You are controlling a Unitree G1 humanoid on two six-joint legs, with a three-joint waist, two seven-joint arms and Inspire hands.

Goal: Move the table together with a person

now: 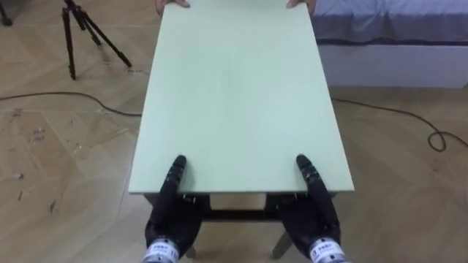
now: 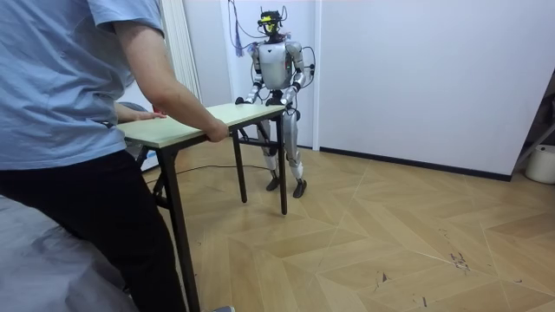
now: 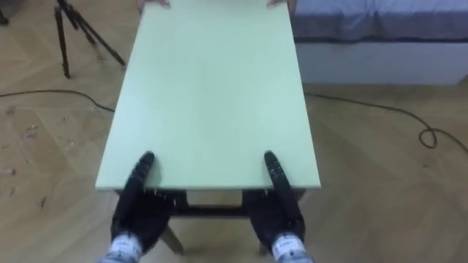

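A table with a pale green top (image 1: 241, 95) and dark legs stretches away from me. My left hand (image 1: 170, 215) and right hand (image 1: 318, 215) clamp its near edge, each with the thumb lying on top and the rest beneath the board. At the far edge a person's two hands (image 1: 174, 3) hold the top. In the room view the table (image 2: 199, 120) spans between us. The person (image 2: 69, 104), in a blue shirt, grips the end nearer the camera, and I stand upright at the other end, near the white wall.
A black tripod (image 1: 80, 33) stands on the wooden floor to the far left. A low bed (image 1: 395, 44) runs along the far right. Dark cables (image 1: 409, 120) cross the floor on both sides. A pale bucket (image 2: 544, 163) sits by the wall.
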